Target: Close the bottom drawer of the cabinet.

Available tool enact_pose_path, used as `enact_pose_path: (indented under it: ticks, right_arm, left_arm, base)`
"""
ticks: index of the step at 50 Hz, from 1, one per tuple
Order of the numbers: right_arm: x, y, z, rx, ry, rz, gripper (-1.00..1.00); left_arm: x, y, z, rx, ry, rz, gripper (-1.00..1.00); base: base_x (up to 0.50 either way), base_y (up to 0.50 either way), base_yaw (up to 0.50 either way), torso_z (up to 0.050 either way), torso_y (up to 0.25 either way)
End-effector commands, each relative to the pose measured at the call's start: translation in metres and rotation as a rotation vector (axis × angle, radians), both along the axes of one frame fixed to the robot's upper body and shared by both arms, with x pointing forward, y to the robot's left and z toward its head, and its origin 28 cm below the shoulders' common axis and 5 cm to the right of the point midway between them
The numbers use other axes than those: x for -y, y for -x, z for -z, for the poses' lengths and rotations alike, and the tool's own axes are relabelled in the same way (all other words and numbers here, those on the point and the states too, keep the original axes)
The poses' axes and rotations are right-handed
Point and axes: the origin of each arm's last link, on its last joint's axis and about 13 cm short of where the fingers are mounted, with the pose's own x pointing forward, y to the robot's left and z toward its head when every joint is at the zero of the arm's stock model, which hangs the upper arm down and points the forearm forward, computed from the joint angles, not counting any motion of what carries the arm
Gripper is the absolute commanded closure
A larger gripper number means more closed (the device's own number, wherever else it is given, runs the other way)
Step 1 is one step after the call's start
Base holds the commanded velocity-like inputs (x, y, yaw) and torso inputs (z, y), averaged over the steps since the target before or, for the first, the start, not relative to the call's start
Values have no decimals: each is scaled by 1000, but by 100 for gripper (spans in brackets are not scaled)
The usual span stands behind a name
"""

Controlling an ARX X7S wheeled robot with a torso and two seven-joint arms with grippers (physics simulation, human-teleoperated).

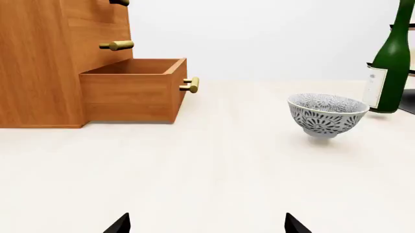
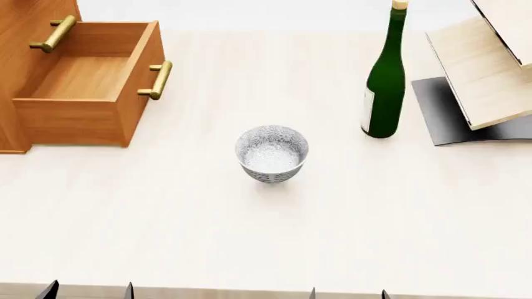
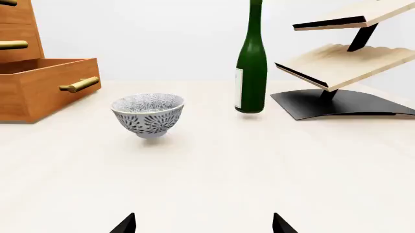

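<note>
Pale tabletop [image 2: 249,237]; bottom drawer [image 2: 87,93] interior, seemingly bare.

Open surface [image 2: 166,218] is seen before the pulled-out bottom drawer [image 2: 124,112]. The patterned bowl [image 2: 272,153] stands well apart to its right; the green bottle [image 2: 384,87] farther right.

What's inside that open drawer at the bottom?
Nothing shows inside the bottom drawer: only its bare wooden floor. The back part sits under the cabinet, so it stays hidden.
</note>
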Motion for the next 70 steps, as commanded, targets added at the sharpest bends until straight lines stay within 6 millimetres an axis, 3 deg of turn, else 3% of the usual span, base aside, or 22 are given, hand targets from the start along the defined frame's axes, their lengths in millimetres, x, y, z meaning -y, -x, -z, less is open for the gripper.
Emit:
enact_pose_path:
  ticks: [1, 22, 36, 41, 49, 70]
  right_arm:
    - [0, 0, 0, 5, 1, 3, -100]
    - [0, 0, -1, 16, 2, 16, -100]
    - [4, -1, 0, 2, 2, 60, -100]
    - [8, -5, -16, 0, 4, 51, -100]
    - [17, -13, -33, 2, 11, 46, -100]
    - [37, -39, -73, 21, 37, 77, -100]
  left_arm:
    - [0, 0, -1, 1, -3, -2, -100]
    - [0, -1, 0, -19, -49, -16, -100]
    - [-4, 3, -7, 88, -70, 36, -100]
    - [-21, -7, -26, 105, -162, -27, -100]
    - [-26, -10, -59, 217, -285, 1, -100]
    - [-40, -12, -79, 245, -300, -29, -100]
  base:
    - [0, 0, 0, 0, 0]
    - [0, 0, 0, 0, 0]
    - [0, 0, 0, 0, 0]
    - [0, 0, 0, 0, 0]
    - [0, 0, 0, 0, 0]
    - [0, 0, 0, 0, 0]
